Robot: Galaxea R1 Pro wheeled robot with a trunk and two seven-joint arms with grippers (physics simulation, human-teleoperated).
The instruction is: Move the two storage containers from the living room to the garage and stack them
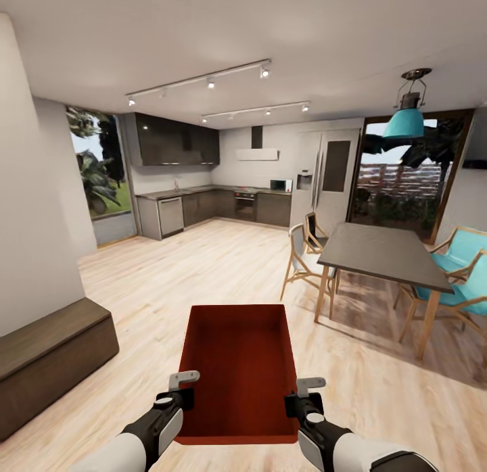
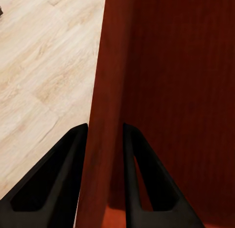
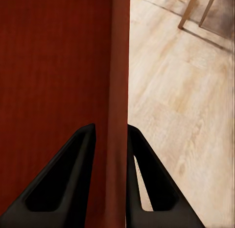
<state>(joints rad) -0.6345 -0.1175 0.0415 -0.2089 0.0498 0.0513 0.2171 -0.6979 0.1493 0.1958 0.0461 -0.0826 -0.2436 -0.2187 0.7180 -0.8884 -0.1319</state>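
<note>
An orange-red storage container (image 1: 240,370) hangs in the air in front of the robot, held between both arms above the light wood plank floor (image 1: 203,276). The left gripper (image 1: 181,391) pinches the container's left wall near its closest corner, one black finger (image 2: 54,184) outside the wall and the other inside, both pressed against it. The right gripper (image 1: 302,399) clamps the right wall the same way, with its fingers (image 3: 61,181) closed on either side of the thin red panel. The bin is open-topped and nothing shows inside it.

Ahead, the plank floor runs open toward a dark kitchen (image 1: 210,208) with a track light above. To the right stands a dining table (image 1: 382,252) with wooden chairs (image 1: 304,255) and teal-seated chairs (image 1: 467,282), beneath a teal pendant lamp (image 1: 404,120). A long dark low cabinet (image 1: 47,354) sits against the white wall at the left, near the left arm's side.
</note>
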